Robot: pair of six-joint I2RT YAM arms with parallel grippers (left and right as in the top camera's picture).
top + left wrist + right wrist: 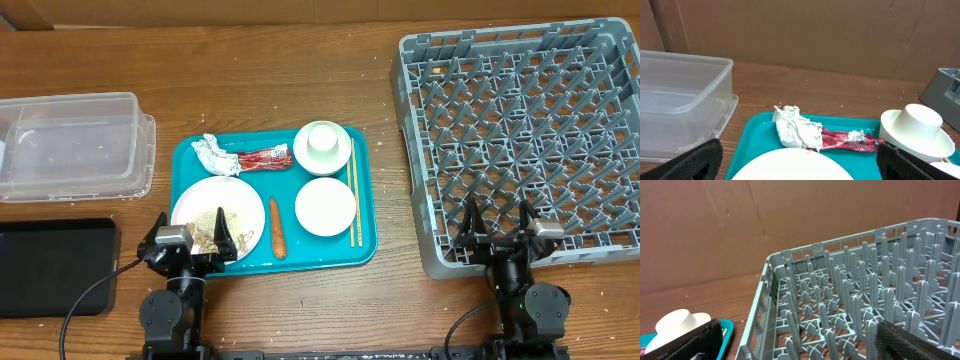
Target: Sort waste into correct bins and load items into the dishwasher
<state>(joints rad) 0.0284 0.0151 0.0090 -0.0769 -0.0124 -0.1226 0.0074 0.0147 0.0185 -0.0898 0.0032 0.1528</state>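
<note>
Wooden table (330,300), sorting not yet begun: tub (70,145) far left; my left gripper (190,238) spread, empty, near the plate (190,197); white wrapper (212,153) and carrot (277,228) on the tray (250,190); my right gripper (497,228) spread by the rack (520,130). Next, probably: pinch that wrapper.

The left gripper (192,234) and the right gripper (497,226) both hang well above the table, pointing forward, jaws spread wide apart.

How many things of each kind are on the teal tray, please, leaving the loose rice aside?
Large plate: 1
Small dishes: 2
Cup: 1
Wrappers: 2
Carrot: 1
Chopsticks: 2
Total: 9
</note>
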